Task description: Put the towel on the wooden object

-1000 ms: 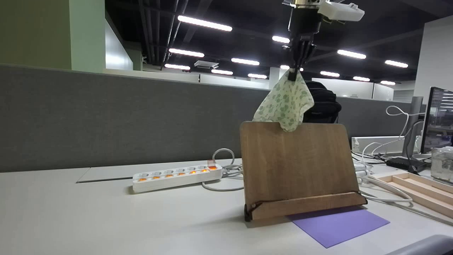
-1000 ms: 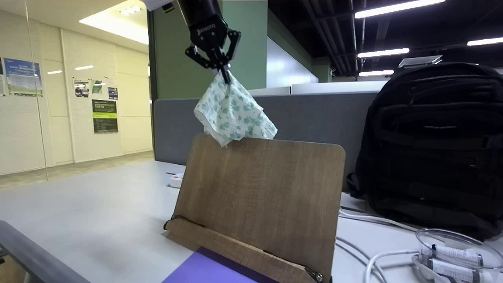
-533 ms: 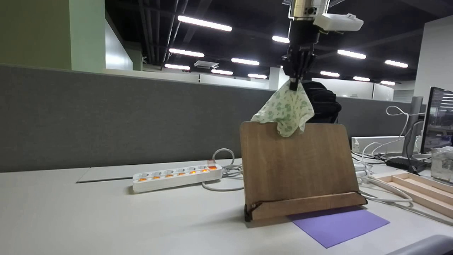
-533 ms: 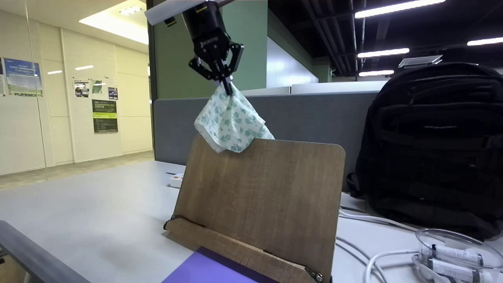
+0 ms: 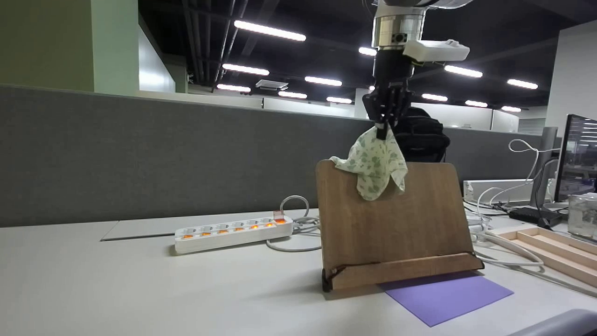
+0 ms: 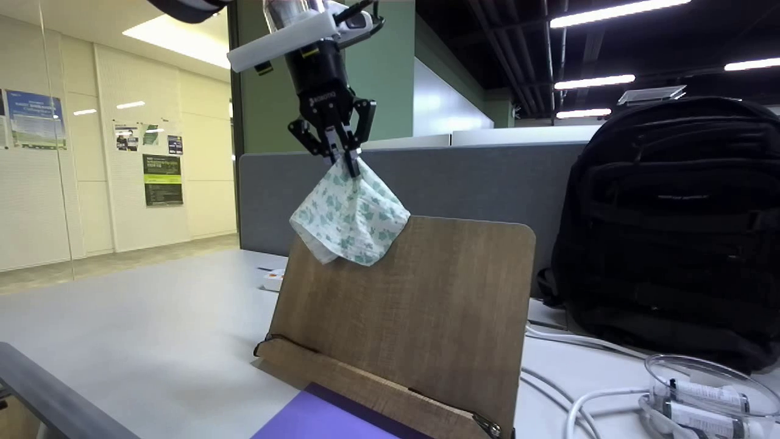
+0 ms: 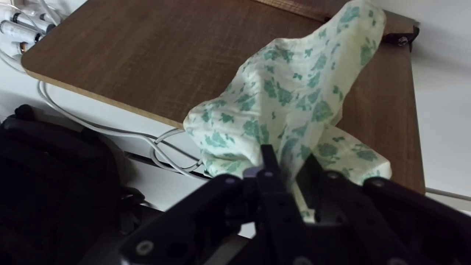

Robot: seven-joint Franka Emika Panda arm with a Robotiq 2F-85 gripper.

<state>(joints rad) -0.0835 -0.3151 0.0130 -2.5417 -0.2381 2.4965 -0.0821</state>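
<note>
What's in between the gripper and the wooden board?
The towel. It hangs from the gripper, with its lower end in front of the wooden board; both exterior views show it.

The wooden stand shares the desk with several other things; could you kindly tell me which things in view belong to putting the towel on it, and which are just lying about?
Part of the job:
gripper
towel, hanging from it
wooden stand

Just lying about:
power strip
purple sheet
black backpack
pale wooden tray
</note>
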